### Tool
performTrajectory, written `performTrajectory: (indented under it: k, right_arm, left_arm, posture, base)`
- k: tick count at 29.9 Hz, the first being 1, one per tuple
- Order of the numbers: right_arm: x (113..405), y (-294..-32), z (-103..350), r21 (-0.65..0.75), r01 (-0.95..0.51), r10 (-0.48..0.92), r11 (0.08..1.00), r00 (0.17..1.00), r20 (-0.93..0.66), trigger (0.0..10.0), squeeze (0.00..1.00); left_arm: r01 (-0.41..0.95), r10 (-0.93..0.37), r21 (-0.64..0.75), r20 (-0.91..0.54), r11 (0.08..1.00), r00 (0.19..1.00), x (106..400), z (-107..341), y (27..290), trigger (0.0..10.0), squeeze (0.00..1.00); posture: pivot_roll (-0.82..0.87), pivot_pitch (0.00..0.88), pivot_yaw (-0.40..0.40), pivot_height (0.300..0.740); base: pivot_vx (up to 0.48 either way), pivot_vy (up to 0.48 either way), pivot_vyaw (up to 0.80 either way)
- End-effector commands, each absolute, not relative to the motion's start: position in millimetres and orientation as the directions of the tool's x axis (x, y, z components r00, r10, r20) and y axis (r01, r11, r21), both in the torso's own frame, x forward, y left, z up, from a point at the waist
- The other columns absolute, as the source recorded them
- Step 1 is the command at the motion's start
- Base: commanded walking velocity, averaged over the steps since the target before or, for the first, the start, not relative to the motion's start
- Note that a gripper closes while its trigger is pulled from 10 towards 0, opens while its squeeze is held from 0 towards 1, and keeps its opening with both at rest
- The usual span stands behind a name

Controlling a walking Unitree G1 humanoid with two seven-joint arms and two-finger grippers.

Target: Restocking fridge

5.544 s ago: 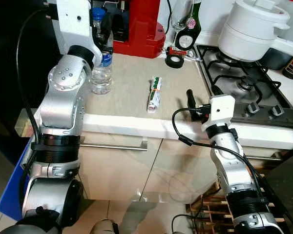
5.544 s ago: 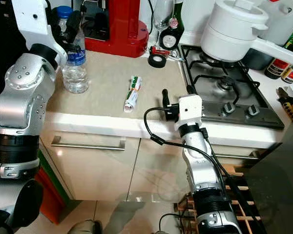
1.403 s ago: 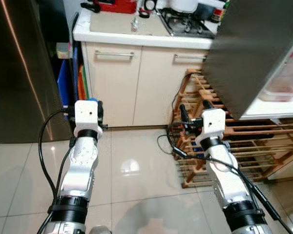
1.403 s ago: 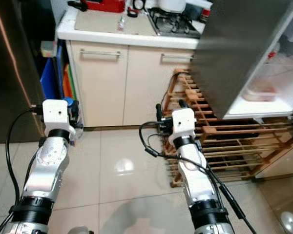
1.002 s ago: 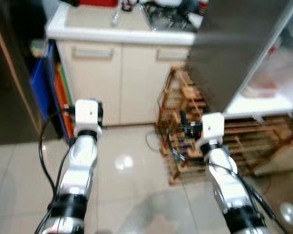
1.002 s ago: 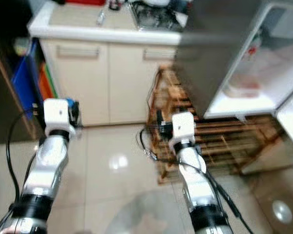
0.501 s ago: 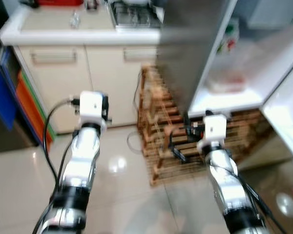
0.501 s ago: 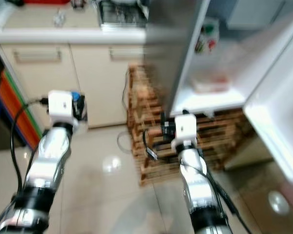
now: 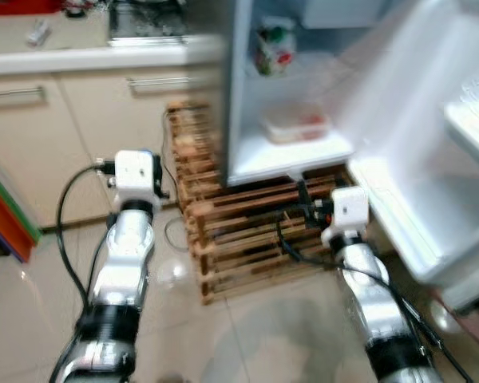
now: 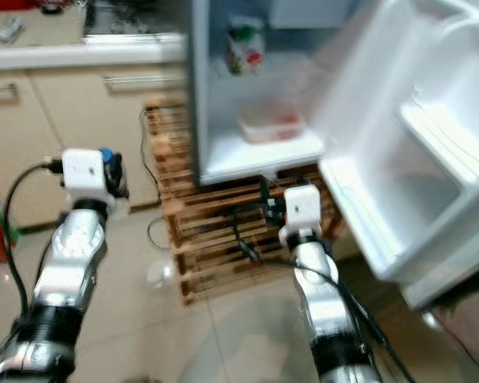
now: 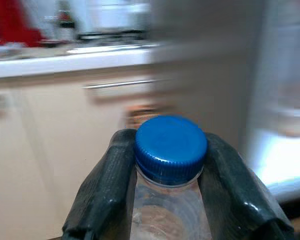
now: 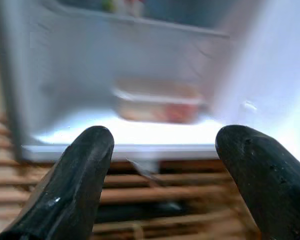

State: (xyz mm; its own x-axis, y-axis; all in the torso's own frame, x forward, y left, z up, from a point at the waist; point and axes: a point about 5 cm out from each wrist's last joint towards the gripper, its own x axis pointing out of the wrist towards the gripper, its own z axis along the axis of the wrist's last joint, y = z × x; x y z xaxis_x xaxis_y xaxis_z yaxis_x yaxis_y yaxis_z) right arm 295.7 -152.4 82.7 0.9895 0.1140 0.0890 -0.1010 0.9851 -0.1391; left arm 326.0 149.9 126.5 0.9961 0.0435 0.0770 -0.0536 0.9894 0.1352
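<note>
Left claw [image 11: 170, 200] clamps a clear bottle [image 11: 171, 150] by its blue-capped neck, plain from its wrist; right claw [image 12: 162, 175] gapes empty toward the open fridge [image 9: 291, 96], food container [image 9: 295, 126] on its shelf.

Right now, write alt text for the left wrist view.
The left pincer grips a clear water bottle by its neck, under a blue cap. Behind it, blurred, stand cream cabinets.

Head stereo looks down at open fridge [image 9: 303, 96]; right wrist view shares it, close.
</note>
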Motion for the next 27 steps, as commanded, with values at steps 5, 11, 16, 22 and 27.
performTrajectory:
  k: [5, 11, 16, 22, 27]
  right_arm:
    - [299, -148, 89, -0.145, -0.099, 0.118, 0.984, 0.985, 0.127, 10.0, 0.00]
    - [300, -161, 91, -0.171, -0.072, 0.095, 0.983, 0.987, 0.130, 10.0, 0.00]
    - [300, -182, 90, -0.173, 0.015, 0.006, 0.985, 0.993, 0.121, 10.0, 0.00]
    - [295, -194, 84, -0.165, 0.064, -0.050, 0.984, 0.995, 0.091, 10.0, 0.00]
    - [288, -199, 80, -0.190, 0.071, -0.058, 0.979, 0.996, 0.075, 10.0, 0.00]
  left_arm:
    - [-0.068, 0.047, 0.139, 0.149, 0.988, 0.988, 333, 147, 156, 10.0, 0.00]
    - [-0.067, 0.046, 0.139, 0.147, 0.988, 0.988, 335, 148, 154, 10.0, 0.00]
    - [-0.055, 0.035, 0.157, 0.126, 0.986, 0.991, 336, 146, 154, 10.0, 0.00]
    - [-0.081, 0.067, 0.176, 0.082, 0.981, 0.994, 336, 142, 156, 10.0, 0.00]
    - [-0.161, 0.167, 0.179, -0.015, 0.970, 0.986, 332, 137, 165, 10.0, 0.00]
  posture:
    - [0.00, 0.000, -0.037, 0.740]
    - [-0.01, 0.000, -0.026, 0.740]
    - [-0.02, 0.000, -0.006, 0.740]
    - [-0.03, 0.000, -0.001, 0.740]
    - [-0.04, 0.000, -0.001, 0.740]
  base:
    - [0.000, 0.000, -0.28]
    - [0.000, 0.000, 0.00]
    - [0.000, 0.000, 0.00]
    - [0.000, 0.000, 0.00]
    - [0.000, 0.000, 0.00]
